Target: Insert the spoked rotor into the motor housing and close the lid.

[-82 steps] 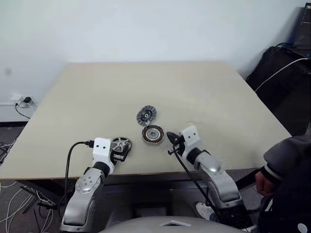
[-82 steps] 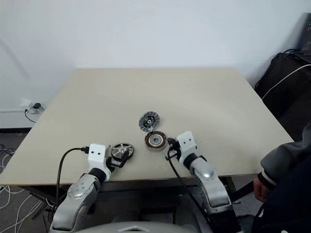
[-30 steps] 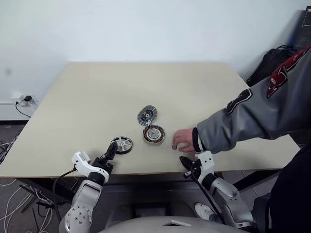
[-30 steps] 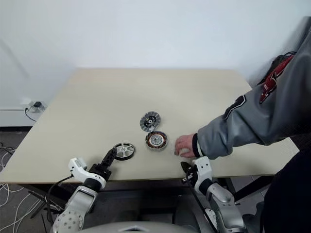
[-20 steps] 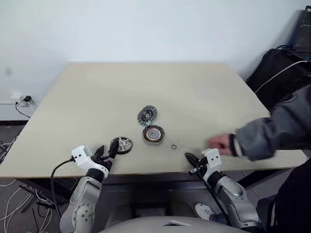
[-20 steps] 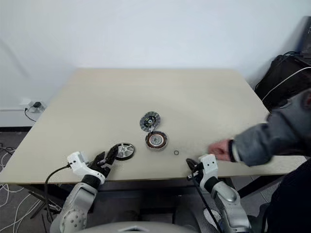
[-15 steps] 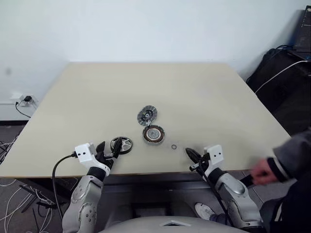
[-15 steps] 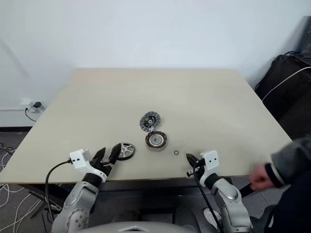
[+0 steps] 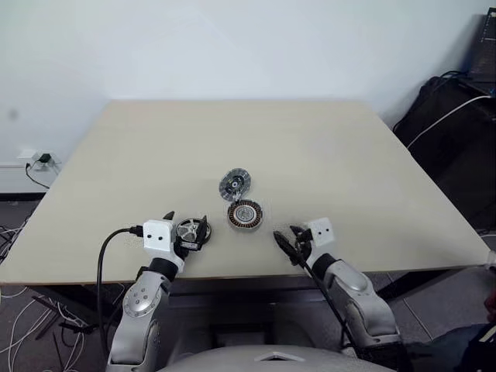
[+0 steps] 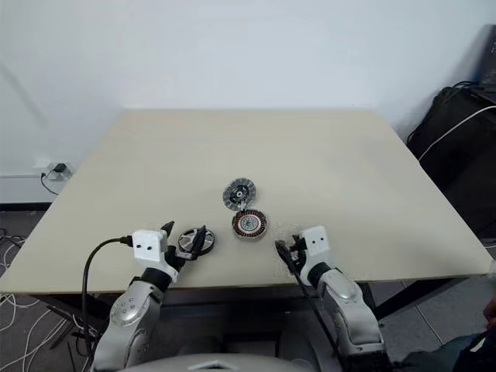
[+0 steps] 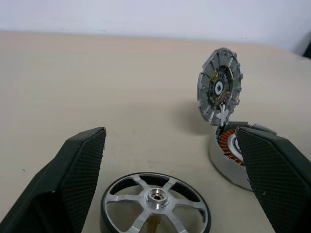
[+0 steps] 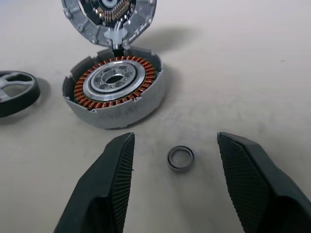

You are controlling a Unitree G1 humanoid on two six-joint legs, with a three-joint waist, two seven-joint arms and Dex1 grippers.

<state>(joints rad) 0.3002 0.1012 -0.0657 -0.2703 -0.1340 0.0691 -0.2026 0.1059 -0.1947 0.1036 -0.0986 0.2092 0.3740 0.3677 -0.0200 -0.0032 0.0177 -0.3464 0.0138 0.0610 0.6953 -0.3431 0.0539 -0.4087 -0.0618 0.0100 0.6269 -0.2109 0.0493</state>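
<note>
The spoked rotor (image 9: 192, 230) lies flat near the surface's (image 9: 325, 155) lower edge, between the spread fingers of the left gripper (image 9: 186, 226). Right of it sits the motor housing (image 9: 244, 214), its hinged lid (image 9: 234, 184) raised. The right gripper (image 12: 175, 189) stands apart around a small metal ring (image 12: 181, 158). The upper surface lies open. No readable writing.
</note>
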